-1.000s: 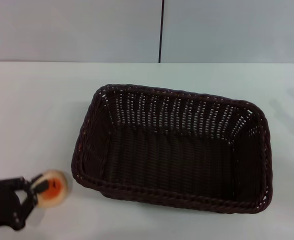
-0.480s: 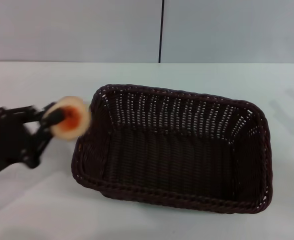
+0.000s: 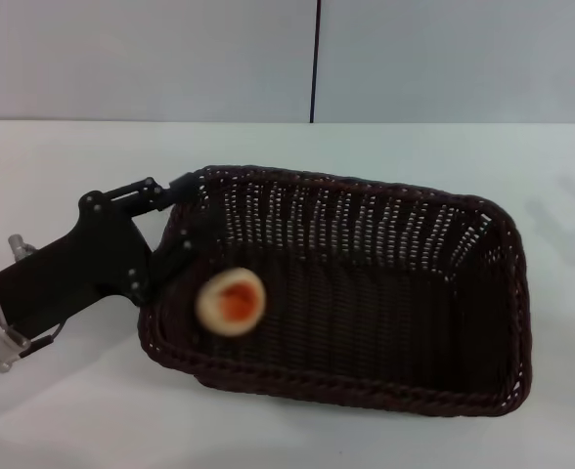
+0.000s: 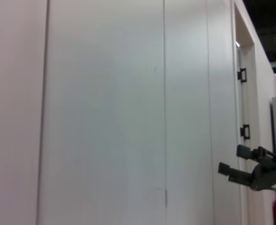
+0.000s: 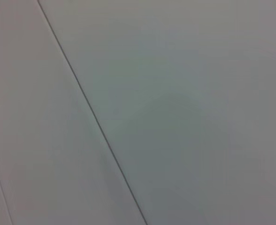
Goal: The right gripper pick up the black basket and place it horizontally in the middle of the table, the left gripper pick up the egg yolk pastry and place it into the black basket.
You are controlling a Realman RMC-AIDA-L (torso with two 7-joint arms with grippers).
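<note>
The black basket (image 3: 366, 293) lies lengthwise in the middle of the white table (image 3: 63, 166). My left gripper (image 3: 185, 213) is open over the basket's left rim. The egg yolk pastry (image 3: 231, 301), pale with an orange-red centre, is inside the basket's left end, just below and right of the fingertips and apart from them. I cannot tell whether it rests on the basket floor. My right gripper (image 4: 236, 161) is out of the head view. It shows only far off in the left wrist view, open and empty, against a wall.
Bare white tabletop surrounds the basket on all sides. A grey wall with a dark vertical seam (image 3: 315, 59) stands behind the table. The right wrist view shows only a plain wall panel (image 5: 175, 117).
My left gripper carried the pastry up from the table's front left and rightward over the basket's left rim, then opened. The pastry has left the fingers and is now inside the basket.
</note>
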